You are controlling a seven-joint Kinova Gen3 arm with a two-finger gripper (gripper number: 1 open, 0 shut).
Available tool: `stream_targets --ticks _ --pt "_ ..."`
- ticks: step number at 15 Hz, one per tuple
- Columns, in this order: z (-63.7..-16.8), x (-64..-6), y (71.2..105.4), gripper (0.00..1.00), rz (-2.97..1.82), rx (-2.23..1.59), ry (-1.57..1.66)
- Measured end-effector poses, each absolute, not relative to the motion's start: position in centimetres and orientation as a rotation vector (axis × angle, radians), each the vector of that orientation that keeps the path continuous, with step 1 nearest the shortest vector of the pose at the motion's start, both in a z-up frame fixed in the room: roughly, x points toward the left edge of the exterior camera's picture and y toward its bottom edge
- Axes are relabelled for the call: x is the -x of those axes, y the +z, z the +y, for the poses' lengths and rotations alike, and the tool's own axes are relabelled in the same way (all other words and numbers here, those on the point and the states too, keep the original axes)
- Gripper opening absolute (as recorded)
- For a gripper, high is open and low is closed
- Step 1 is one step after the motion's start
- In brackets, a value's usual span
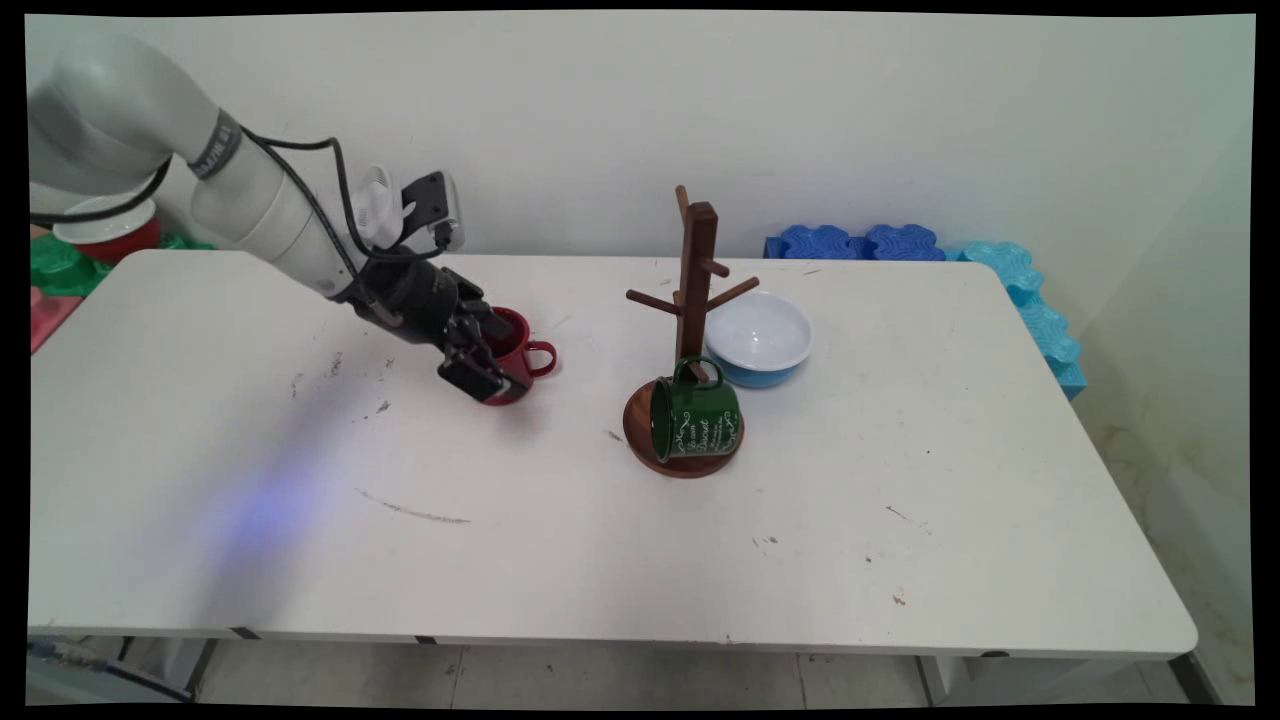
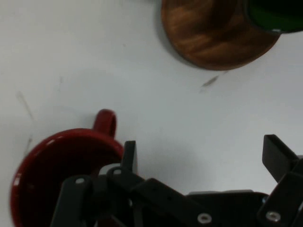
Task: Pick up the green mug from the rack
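Spread wide, the gripper (image 2: 199,161) shows its two black fingers well apart in the hand view: one fingertip (image 2: 129,153) stands at the rim of the red mug (image 2: 52,175), on the side next to the handle, and the other (image 2: 277,156) hangs over bare table with nothing between it and the first. Nothing is pinched. Whether the near finger touches the rim or only stands just beside it cannot be told.

From the main view the gripper (image 1: 480,370) comes down at a slant from the upper left and covers the mug's (image 1: 518,352) left side. The mug stands upright on the white table (image 1: 560,520), its mouth up, its handle pointing right toward the wooden mug tree (image 1: 690,330). So the mug lies off to one side of the fingers' gap, not centred in it; the open span reaches past the mug's handle side.

Well apart to the right, the mug tree stands on its round base, and a green mug (image 1: 695,418) lies on its side on that base. A white and blue bowl (image 1: 758,338) sits just behind the tree. Blue foam blocks (image 1: 860,242) line the wall beyond the table.
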State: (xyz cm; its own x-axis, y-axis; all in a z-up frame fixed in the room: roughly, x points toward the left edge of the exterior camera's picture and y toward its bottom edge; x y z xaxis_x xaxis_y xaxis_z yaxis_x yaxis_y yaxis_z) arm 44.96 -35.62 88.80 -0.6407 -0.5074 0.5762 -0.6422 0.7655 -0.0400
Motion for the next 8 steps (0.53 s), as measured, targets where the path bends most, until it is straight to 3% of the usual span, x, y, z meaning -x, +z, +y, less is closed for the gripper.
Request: stream_targets --ticks 8 --pt "-32.7 -42.6 88.0 1.0 -2.262 -1.039 0.249"
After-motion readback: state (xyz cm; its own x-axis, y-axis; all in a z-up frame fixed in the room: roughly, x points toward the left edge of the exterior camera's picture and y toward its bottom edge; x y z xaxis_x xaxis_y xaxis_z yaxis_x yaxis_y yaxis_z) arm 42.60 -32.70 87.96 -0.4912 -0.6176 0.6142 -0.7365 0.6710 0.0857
